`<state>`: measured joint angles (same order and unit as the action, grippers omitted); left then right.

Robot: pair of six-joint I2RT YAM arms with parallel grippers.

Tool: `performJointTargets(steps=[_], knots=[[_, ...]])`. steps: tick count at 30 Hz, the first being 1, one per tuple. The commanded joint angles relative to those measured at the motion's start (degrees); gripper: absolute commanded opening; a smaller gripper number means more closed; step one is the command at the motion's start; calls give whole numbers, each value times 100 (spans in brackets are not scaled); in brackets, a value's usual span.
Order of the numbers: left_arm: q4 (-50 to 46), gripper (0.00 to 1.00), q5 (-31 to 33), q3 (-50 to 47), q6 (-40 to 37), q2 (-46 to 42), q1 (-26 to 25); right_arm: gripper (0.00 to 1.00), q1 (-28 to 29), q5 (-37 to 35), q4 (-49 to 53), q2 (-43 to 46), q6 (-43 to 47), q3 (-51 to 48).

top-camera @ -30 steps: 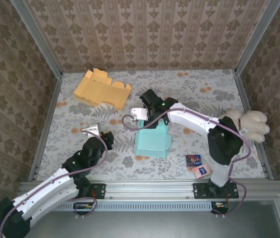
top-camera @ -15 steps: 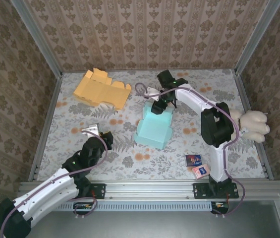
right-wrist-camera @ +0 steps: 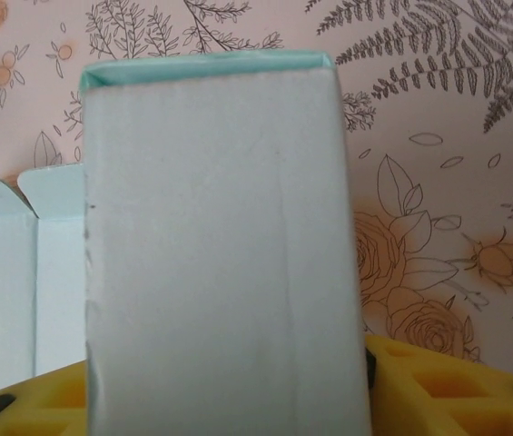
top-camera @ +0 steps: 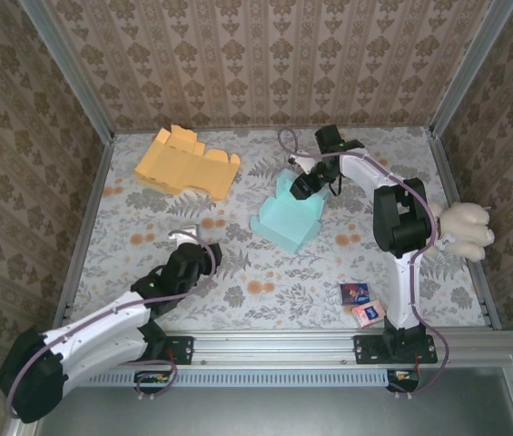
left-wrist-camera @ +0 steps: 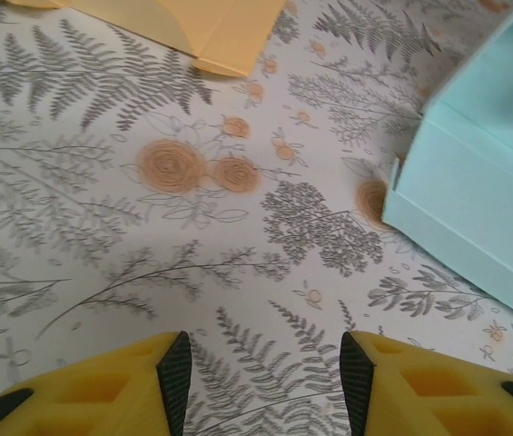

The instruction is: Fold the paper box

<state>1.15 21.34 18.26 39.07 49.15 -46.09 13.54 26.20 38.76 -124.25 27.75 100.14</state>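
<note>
From above, the teal paper box [top-camera: 289, 218] lies slightly to 1 o'clock of the worktop's [top-camera: 238, 291] middle, with the right tool [top-camera: 313, 184] at its far end. The right wrist camera adds what that view cannot: a pale, upright panel of the box [right-wrist-camera: 220, 245] standing between the yellow fingers [right-wrist-camera: 429, 381]. The panel covers their inner faces, so I cannot tell whether the tool is clamped on it or merely around it. The left tool [top-camera: 205, 253], at 8 o'clock, is small from overhead. Its own camera shows it [left-wrist-camera: 263, 381] open over bare floral worktop, holding nothing, with the box's corner [left-wrist-camera: 474, 200] cut off at 3 o'clock. A flat orange cardboard blank [top-camera: 186, 163] lies at 10 o'clock, and two small cards [top-camera: 361, 303] at 5 o'clock have print too small to read.
</note>
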Motion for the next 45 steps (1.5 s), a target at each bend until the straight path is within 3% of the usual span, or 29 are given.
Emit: performJointTargets(steps=[1,8,15,22,25,30,34,45], knots=[[417,49,-126,410,103,388,-139,52,-77,258,-117,78,-512,-157],[351,49,25,691,90,643,-365,44,-130,328,-350,343,-1113,-424],[236,51,62,740,228,427,-393,38,-307,814,-1517,774,-2955,-985],[231,80,310,893,556,378,-390,35,-285,710,-4206,1403,-5312,-2662],[311,84,243,1059,676,572,-376,35,-193,532,-5034,1570,-5863,-3245],[206,92,65,1499,751,913,-217,35,-47,67,-6347,1936,-6567,-4239],[164,92,-869,1850,865,1405,366,35,37,-255,-7363,2097,-6959,-4993],[134,86,-1423,2792,308,2652,556,35,99,-167,-8518,1929,-7114,-5758]])
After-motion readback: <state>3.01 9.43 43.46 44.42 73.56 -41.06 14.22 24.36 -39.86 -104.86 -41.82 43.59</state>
